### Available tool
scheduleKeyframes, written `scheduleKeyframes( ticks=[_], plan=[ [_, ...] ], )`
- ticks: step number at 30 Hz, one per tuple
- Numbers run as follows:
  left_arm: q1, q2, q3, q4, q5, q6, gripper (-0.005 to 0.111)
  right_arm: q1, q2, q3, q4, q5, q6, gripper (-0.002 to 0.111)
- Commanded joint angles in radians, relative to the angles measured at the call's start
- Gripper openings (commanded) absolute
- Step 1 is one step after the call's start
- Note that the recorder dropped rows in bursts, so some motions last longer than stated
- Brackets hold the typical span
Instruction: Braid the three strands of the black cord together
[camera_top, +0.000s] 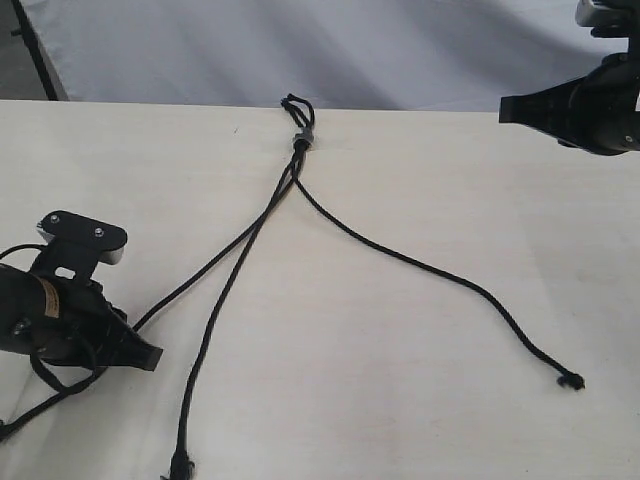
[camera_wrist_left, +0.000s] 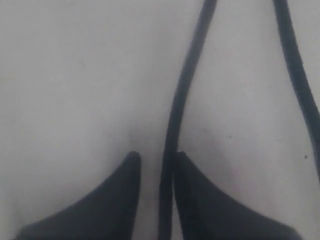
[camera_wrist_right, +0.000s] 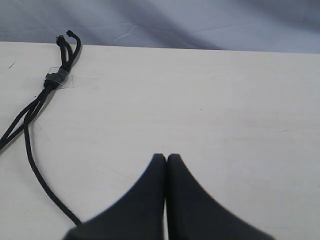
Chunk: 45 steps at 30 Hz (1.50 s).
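At the table's far edge, you've got the black cord held down at its knot by clear tape. The three strands fan toward the near side: one runs to the left gripper, the middle one ends in a frayed knot at the near edge, and the right one lies well apart (they only twist together just below the knot). Your left gripper's jaws stand apart, that strand lying in the gap against one finger, not pinched; your right gripper is closed on nothing, fingers touching, above bare table at far right.
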Motion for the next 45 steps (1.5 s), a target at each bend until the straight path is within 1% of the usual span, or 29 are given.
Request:
scheduleKeyframes(
  ticks=[1, 4, 7, 10, 13, 16, 17, 20, 25, 29, 31, 33, 34, 36, 37, 39, 41, 42, 45],
  plan=[
    [0.002, 0.012, 0.006, 0.000, -0.010, -0.040, 0.053, 0.000, 0.001, 0.004, -0.009, -0.008, -0.002, 0.000],
    [0.002, 0.012, 0.006, 0.000, -0.025, -0.050, 0.063, 0.000, 0.001, 0.004, 0.000, 0.000, -0.003, 0.000],
    [0.002, 0.008, -0.001, 0.000, -0.028, -0.050, 0.065, 0.000, 0.001, 0.004, 0.049, 0.026, -0.003, 0.000],
    [0.002, -0.014, -0.018, 0.000, -0.026, -0.050, 0.065, 0.033, 0.001, 0.004, 0.075, 0.044, -0.005, 0.000],
    [0.002, -0.057, -0.034, 0.000, -0.021, -0.050, 0.065, 0.102, 0.001, -0.011, 0.075, 0.079, -0.051, 0.000],
    [0.002, -0.115, -0.049, 0.000, -0.006, -0.050, 0.065, 0.197, 0.001, -0.051, 0.075, 0.179, -0.055, 0.000],
    [0.011, -0.157, -0.054, 0.000, 0.005, -0.050, 0.065, 0.262, 0.004, -0.078, 0.075, 0.241, -0.069, 0.000],
    [0.051, -0.203, -0.054, 0.000, 0.032, -0.050, 0.065, 0.348, 0.030, -0.106, 0.075, 0.287, -0.074, 0.000],
    [0.142, -0.221, -0.047, 0.000, 0.073, -0.054, 0.065, 0.461, 0.121, -0.157, 0.075, 0.314, -0.074, 0.000],
    [0.164, -0.219, -0.031, 0.000, 0.058, -0.061, 0.065, 0.536, 0.206, -0.200, 0.071, 0.319, -0.074, 0.000],
    [0.166, -0.219, -0.025, 0.000, 0.046, -0.061, 0.065, 0.581, 0.252, -0.229, 0.071, 0.326, -0.074, 0.006],
    [0.166, -0.219, -0.025, 0.000, 0.035, -0.059, 0.065, 0.622, 0.294, -0.253, 0.071, 0.342, -0.072, 0.022],
    [0.166, -0.219, -0.025, 0.000, 0.027, -0.059, 0.065, 0.652, 0.316, -0.263, 0.075, 0.342, -0.070, 0.033],
    [0.166, -0.219, -0.025, 0.000, 0.025, -0.059, 0.065, 0.682, 0.348, -0.284, 0.127, 0.363, -0.070, 0.046],
    [0.166, -0.219, -0.025, 0.003, 0.025, -0.057, 0.065, 0.698, 0.368, -0.297, 0.154, 0.389, -0.070, 0.050],
    [0.201, -0.219, -0.025, 0.003, 0.023, -0.057, 0.065, 0.738, 0.427, -0.344, 0.169, 0.457, -0.072, 0.051],
    [0.249, -0.219, -0.025, 0.000, 0.029, -0.062, 0.065, 0.766, 0.481, -0.368, 0.187, 0.455, -0.079, 0.051],
    [0.260, -0.219, -0.023, 0.000, 0.031, -0.068, 0.065, 0.780, 0.508, -0.384, 0.187, 0.455, -0.079, 0.051],
    [0.262, -0.219, 0.000, 0.000, -0.010, -0.068, 0.065, 0.819, 0.573, -0.429, 0.187, 0.455, -0.079, 0.051]
  ],
)
